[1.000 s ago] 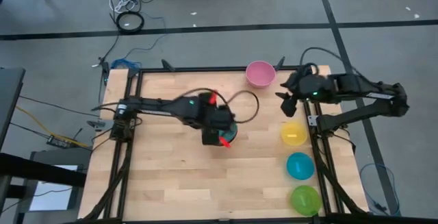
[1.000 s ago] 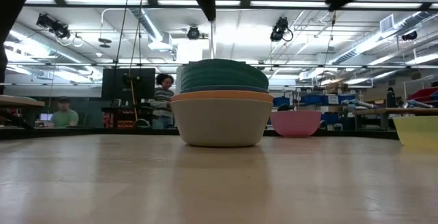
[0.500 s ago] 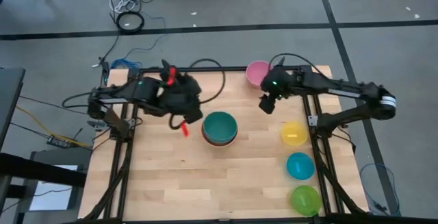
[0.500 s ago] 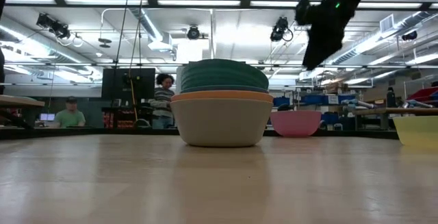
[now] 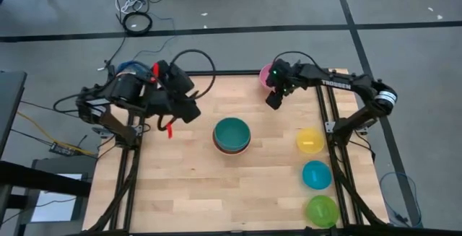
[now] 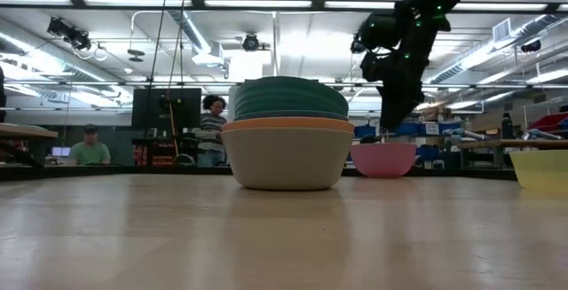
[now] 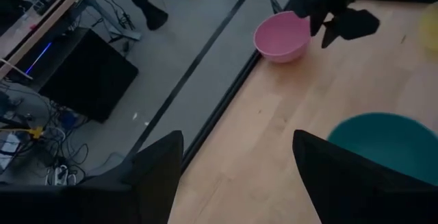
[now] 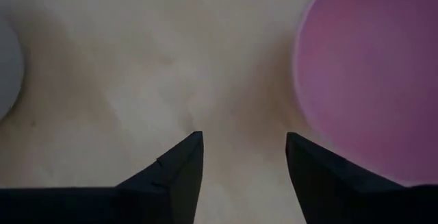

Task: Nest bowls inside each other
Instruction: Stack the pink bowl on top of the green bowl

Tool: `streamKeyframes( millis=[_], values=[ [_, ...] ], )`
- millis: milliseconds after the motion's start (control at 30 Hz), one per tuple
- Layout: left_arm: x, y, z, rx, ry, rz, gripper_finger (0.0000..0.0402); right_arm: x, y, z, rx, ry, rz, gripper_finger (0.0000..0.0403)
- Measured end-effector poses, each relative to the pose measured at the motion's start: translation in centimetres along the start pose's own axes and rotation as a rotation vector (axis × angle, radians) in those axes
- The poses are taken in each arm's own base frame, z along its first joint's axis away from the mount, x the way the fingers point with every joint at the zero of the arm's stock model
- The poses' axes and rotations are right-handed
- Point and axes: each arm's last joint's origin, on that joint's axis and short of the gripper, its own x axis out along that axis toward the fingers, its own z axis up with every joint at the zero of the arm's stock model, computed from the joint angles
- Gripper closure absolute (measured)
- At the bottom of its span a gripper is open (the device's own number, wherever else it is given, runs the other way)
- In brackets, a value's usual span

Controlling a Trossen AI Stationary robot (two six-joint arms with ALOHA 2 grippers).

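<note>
Beside the round pink plastic bowl (image 5: 265, 76) at the worktop's (image 5: 180, 193) far edge, our right hand (image 5: 273, 100) hung spread, grasping nothing. Our left hand (image 5: 189, 111) waited spread, left of the teal-topped bowl stack (image 5: 232, 136).

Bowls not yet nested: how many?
4: pink bowl at the far edge under the right hand, yellow bowl, cyan bowl and green bowl along the right edge.

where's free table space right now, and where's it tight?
Free: the table between the nested stack and its left and near edges. Also the strip between the stack and the yellow bowl. Tight: the right edge, with the yellow, cyan bowl and lime bowl in a row; and the pink bowl, under the right gripper.
</note>
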Motion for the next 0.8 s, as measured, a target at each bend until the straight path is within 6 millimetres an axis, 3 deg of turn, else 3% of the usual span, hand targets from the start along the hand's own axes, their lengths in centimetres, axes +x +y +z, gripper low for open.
streamKeyframes(
  millis=[200,533,800],
  values=[
    [-0.4,0.5,-0.1,-0.012,-0.009,-0.005,0.0117,0.3,-1.0,1.3,-0.006,0.015,-0.004,0.0210],
    [-0.8,1.0,-0.2,0.003,-0.017,-0.013,0.0117,2.6,-2.5,2.1,0.019,0.093,0.004,0.0198],
    [-2.2,3.0,-0.7,-0.047,-0.052,-0.031,0.0117,4.7,-3.6,2.4,0.044,0.159,0.018,0.0208]
  ],
)
